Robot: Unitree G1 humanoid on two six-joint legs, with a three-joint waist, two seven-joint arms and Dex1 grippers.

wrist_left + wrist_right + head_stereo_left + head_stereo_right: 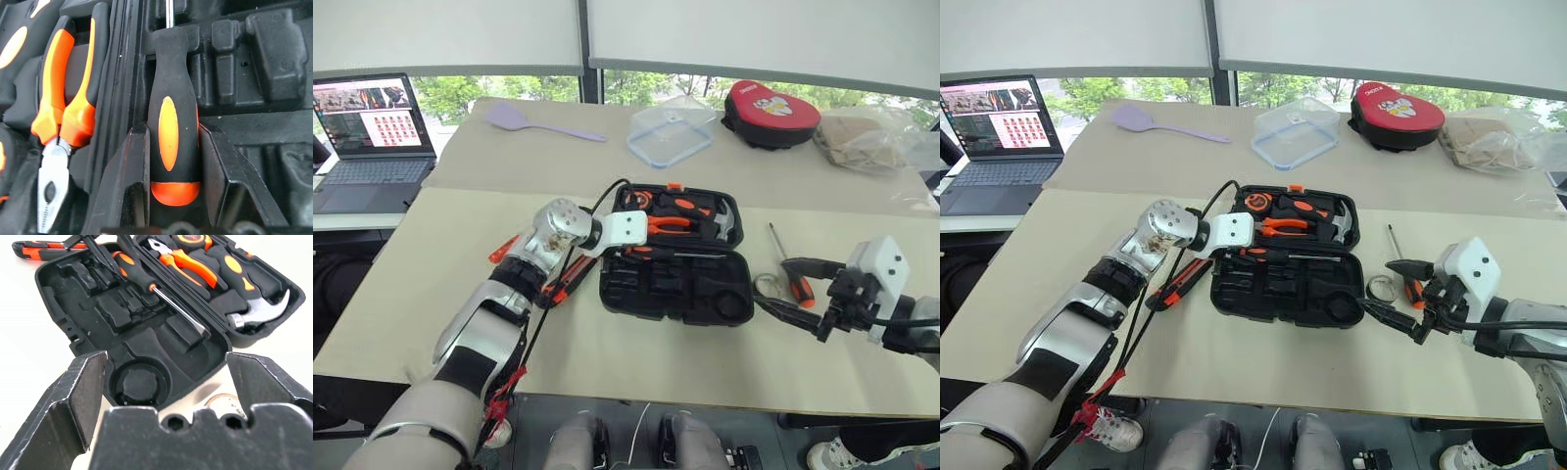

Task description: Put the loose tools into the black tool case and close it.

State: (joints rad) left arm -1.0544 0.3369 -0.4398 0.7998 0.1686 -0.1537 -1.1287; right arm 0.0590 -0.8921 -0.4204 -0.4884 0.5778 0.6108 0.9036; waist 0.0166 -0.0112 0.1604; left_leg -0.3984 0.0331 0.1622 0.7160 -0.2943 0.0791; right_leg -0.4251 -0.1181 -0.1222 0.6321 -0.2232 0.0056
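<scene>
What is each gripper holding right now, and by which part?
The left gripper grips a black-and-orange screwdriver by its handle's butt end, over the open black tool case. The right gripper is open and holds nothing.

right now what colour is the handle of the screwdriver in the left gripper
Black with an orange oval inlay and orange butt cap: screwdriver, between the left gripper fingers; the left wrist view shows it best.

The left gripper (651, 253) hides part of the handle of the screwdriver (173, 142) it holds in the head views, and the wrist view cuts the shaft at the edge. The knife (1180, 282) lies partly under the left arm, so its full shape is not clear. The tape roll (226, 406) is mostly in view beside the right gripper (166, 382).
</scene>
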